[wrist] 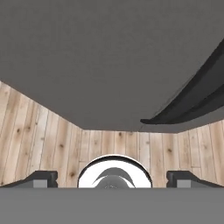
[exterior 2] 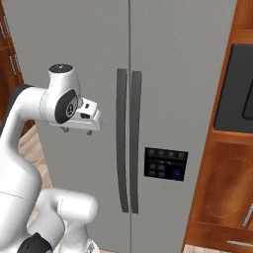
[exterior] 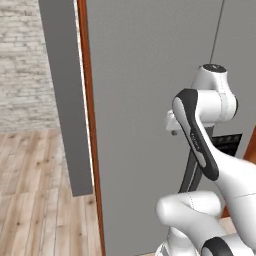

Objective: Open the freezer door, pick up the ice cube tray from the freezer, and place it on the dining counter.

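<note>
Squarely in the right base view stands the closed fridge, two tall grey panels split by a seam. The freezer door [exterior 2: 188,99] fills the centre-right of that frame, its long dark handle [exterior 2: 135,143] just right of the seam and a dark control panel [exterior 2: 165,164] below centre. At left of that frame the gripper [exterior 2: 76,129] points down, apart from the doors. In the hand view its fingertips [wrist: 41,179] stand wide apart at the bottom corners, holding nothing, over wood floor [wrist: 26,131].
</note>
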Robot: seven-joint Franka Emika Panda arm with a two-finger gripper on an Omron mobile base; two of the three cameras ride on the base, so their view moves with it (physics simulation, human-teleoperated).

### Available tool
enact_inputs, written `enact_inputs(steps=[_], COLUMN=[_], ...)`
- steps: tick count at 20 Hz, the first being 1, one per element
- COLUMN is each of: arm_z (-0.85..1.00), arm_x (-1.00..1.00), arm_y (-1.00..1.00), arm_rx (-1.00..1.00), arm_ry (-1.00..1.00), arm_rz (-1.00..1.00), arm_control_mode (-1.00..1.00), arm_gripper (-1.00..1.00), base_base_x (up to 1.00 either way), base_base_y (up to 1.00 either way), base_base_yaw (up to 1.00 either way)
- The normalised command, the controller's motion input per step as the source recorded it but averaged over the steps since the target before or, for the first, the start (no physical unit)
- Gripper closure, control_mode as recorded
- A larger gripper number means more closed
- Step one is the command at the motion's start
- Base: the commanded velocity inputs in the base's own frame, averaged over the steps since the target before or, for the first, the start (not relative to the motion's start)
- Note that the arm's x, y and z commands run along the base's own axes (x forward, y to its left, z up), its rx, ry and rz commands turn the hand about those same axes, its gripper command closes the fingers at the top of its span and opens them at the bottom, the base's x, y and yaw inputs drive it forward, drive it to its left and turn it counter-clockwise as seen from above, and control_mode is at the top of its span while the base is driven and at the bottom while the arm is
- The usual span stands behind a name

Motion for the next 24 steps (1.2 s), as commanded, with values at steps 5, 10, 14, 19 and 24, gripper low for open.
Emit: enact_inputs(steps=[5, 10, 14, 19, 24], arm_z=[0.00, 0.00, 0.00, 0.00, 0.00], arm_x=[0.00, 0.00, 0.00, -0.10, -0.38], arm_y=[0.00, 0.00, 0.00, -0.36, -1.00], arm_rx=[0.00, 0.00, 0.00, 0.00, 0.08], arm_ry=[0.00, 0.00, 0.00, -0.02, -0.18], arm_rz=[0.00, 0.00, 0.00, 0.00, 0.02], arm_control_mode=[1.00, 1.00, 1.00, -1.00, -1.00], arm_gripper=[-1.00, -1.00, -1.00, -1.00, -1.00], base_base_x=[0.09, 0.36, 0.31, 0.06, 0.00], base_base_y=[0.24, -0.02, 0.00, 0.00, 0.00], base_base_yaw=[0.00, 0.02, 0.01, 0.00, 0.00])
